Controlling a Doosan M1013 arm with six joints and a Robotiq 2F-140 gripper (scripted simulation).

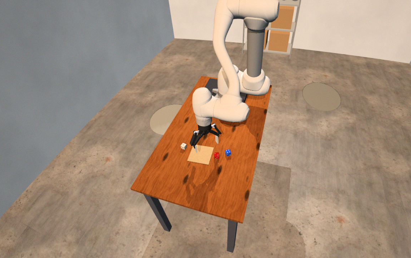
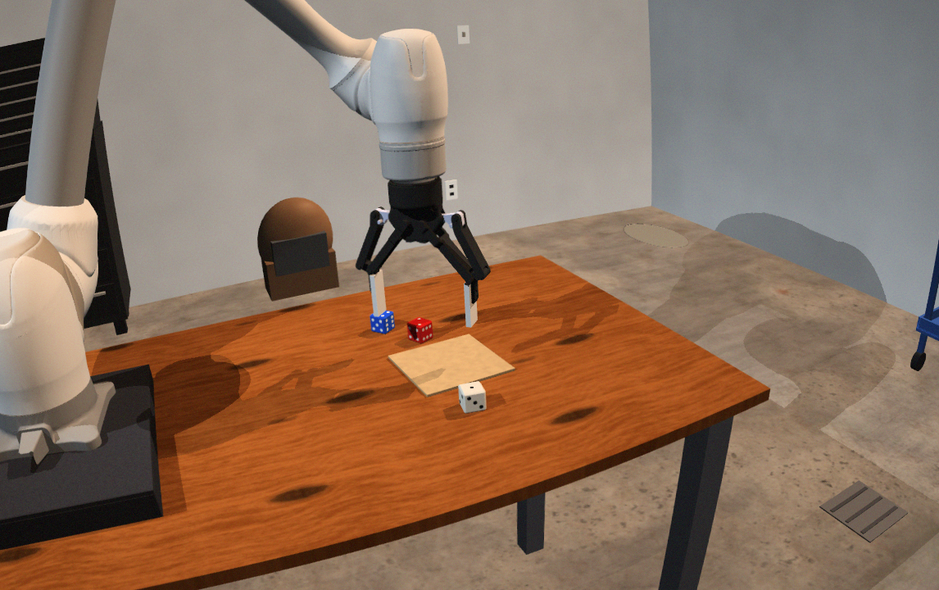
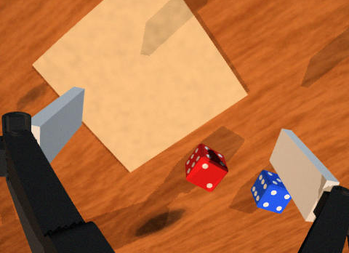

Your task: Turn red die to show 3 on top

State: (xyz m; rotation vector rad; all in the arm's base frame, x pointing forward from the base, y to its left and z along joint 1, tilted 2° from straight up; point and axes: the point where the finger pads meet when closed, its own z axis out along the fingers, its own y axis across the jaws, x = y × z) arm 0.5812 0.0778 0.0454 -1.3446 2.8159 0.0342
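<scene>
Red die (image 3: 206, 167) sits on the wooden table (image 2: 385, 455) just off the tan mat's (image 3: 141, 74) edge, not on it, with the blue die (image 3: 270, 191) close on its other side and the white die (image 2: 471, 397) beyond the mat's opposite edge. The gripper (image 2: 421, 308) hangs above them, jaws spread wide and empty. Judging by this, nothing is done yet: the red die must be grasped, turned to show 3, set fully on the mat and released.
</scene>
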